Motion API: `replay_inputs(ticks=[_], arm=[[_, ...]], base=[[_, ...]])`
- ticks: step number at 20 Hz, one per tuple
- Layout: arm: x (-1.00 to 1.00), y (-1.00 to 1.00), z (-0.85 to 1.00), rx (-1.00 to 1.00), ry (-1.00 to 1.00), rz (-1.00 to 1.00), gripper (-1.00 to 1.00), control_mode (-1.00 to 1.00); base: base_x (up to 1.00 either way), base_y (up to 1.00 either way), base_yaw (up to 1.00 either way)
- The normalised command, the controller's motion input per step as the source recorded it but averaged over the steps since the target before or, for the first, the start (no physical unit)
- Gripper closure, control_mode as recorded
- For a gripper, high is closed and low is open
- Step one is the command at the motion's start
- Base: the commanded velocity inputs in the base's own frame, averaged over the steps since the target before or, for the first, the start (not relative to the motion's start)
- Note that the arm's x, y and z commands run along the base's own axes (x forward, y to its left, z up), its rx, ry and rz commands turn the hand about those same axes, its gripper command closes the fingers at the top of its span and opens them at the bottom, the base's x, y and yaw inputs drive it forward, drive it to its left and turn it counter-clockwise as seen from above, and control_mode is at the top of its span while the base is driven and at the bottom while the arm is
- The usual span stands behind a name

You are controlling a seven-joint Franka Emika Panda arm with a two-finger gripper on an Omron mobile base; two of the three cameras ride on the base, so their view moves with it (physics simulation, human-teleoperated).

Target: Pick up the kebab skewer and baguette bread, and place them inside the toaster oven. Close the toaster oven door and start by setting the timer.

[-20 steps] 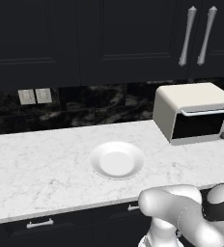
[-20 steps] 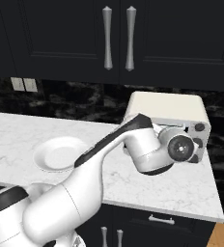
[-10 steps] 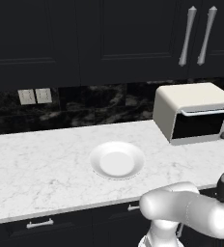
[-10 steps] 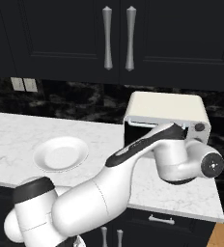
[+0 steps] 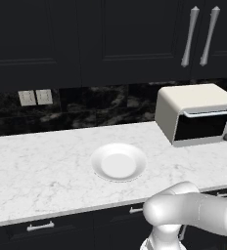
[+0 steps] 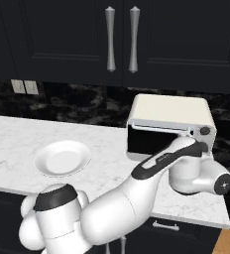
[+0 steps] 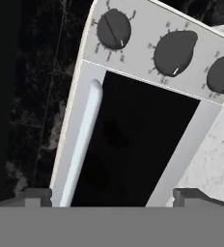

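The cream toaster oven (image 5: 198, 105) (image 6: 169, 111) stands at the counter's right end with its dark glass door (image 5: 201, 126) (image 6: 146, 141) shut. In the hand view the oven is rolled sideways: the door (image 7: 138, 140) lies in the middle, its silver bar handle (image 7: 85, 140) on the left and three dark knobs (image 7: 174, 52) along the top. My gripper (image 7: 113, 197) is open, just in front of the door, and holds nothing. Faint dark shapes show behind the glass; I cannot tell what they are. The kebab skewer and the baguette bread are hidden.
A bare white plate (image 5: 118, 161) (image 6: 62, 158) sits mid-counter on the white marble top (image 5: 37, 171). My arm (image 6: 161, 163) reaches across the counter's front edge toward the oven. Dark wall cabinets hang above, and a black backsplash carries two outlets (image 5: 35, 97).
The arm has swung right and lower along the counter's front, bringing the hand before the oven door. The gripper has stayed open. Plate and oven have not moved.
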Motion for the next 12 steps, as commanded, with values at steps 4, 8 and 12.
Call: replay_inputs(ticks=[4, 8, 12], arm=[[0.15, -0.03, -0.03, 0.05, -0.01, -0.10, -1.00, -1.00], [0.09, -0.14, -0.17, 0.01, 0.00, -0.17, -1.00, -1.00], [0.25, -0.02, -0.41, 0.00, 0.00, -0.15, -1.00, -1.00]], base=[[0.00, 0.00, 0.00], [0.00, 0.00, 0.00], [0.00, 0.00, 0.00]])
